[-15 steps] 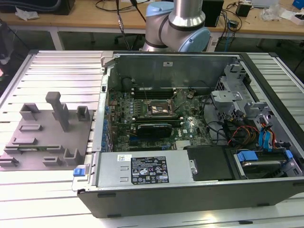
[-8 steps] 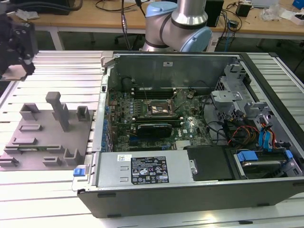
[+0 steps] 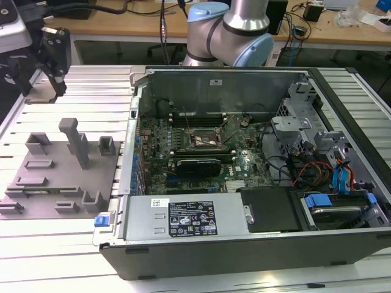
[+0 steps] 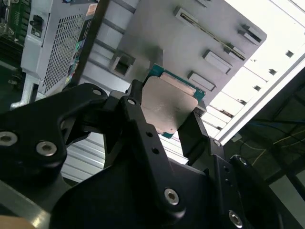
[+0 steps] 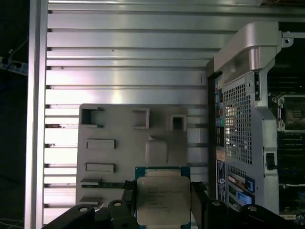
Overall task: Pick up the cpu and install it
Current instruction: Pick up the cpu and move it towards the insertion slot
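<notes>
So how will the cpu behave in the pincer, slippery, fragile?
Probably stiff: the cpu is a flat, metal-topped square, so it shouldn't flex. Likely slip-prone: the pincer clamps only its thin edges and the lid looks smooth. Possibly fragile at the green board rim showing beyond the lid.

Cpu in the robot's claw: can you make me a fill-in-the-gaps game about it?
1. The gripper is ____ on the cpu.
2. In the first wrist view, the fixture plate beyond the cpu is coloured ____.
3. In the exterior view, the computer case lies with its side ____, so the motherboard shows.
Missing words: shut; grey; open.
</notes>
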Robot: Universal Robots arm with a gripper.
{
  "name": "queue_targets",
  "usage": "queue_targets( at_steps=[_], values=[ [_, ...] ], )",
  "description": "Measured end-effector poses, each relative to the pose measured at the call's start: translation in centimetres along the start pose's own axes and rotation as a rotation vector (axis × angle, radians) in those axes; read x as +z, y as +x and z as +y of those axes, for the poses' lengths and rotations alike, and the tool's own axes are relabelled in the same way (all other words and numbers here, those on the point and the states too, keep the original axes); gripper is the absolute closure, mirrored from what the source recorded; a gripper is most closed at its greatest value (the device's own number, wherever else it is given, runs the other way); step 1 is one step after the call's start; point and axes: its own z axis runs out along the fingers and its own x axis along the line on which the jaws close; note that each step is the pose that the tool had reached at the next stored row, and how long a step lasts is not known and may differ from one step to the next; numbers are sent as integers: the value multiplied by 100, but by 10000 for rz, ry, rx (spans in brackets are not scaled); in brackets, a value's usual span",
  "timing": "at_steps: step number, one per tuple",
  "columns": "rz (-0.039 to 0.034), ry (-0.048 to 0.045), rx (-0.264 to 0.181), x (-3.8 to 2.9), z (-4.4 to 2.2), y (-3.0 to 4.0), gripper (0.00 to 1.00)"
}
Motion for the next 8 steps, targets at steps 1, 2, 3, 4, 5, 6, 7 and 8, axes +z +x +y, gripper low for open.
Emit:
queue_targets(
  at_steps=[1,2,3,4,5,6,7,8],
  values=[
    [0,0,0,1,0,-23,45],
    [0,-1,0,2,0,-53,45],
    [0,-1,0,2,0,-76,45],
    [0,-1,0,3,0,-117,45],
    [1,0,-1,4,0,-139,45],
    [1,0,-1,5,0,-201,45],
    [2,0,-1,6,0,-242,45],
    [1,-1,0,7,0,-273,45]
  ],
)
